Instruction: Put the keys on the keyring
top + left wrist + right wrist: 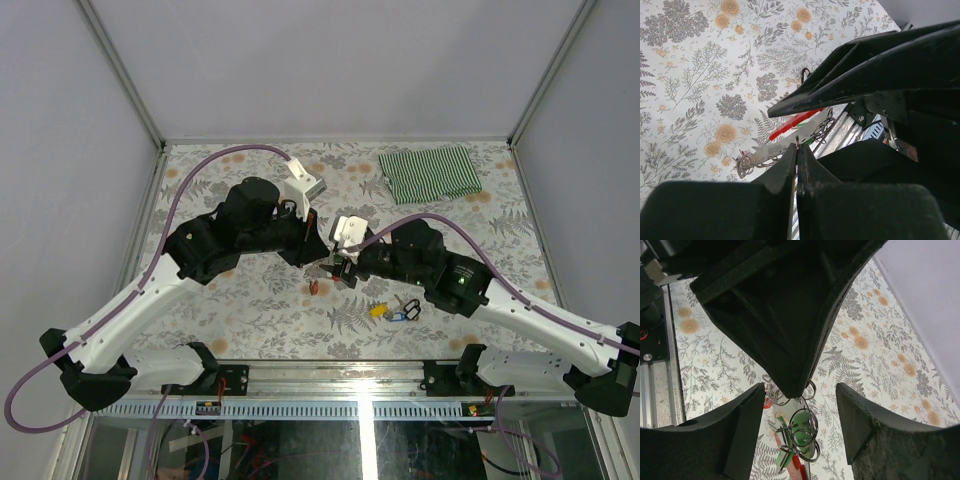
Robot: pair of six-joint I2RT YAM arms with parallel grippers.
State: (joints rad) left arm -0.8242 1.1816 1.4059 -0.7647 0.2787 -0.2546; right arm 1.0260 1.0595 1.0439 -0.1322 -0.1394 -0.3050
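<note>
My left gripper (321, 262) is shut on a thin wire ring of the keyring; the ring sticks out between its fingertips in the left wrist view (798, 146). The keyring's red clip (792, 124) and silver chain (752, 161) hang just below, above the table. A green key (801, 424) hangs among the metal rings, with the red clip (799, 465) under it. My right gripper (800, 390) is open, its fingers on either side of the rings and the green key, touching nothing. A yellow key (378, 310) and a blue key (407, 314) lie on the table near the front.
A folded green striped cloth (430, 172) lies at the back right. A small black loop (804, 75) lies on the flowered table top. The metal rail (330, 378) runs along the near edge. The two grippers meet tip to tip at mid table.
</note>
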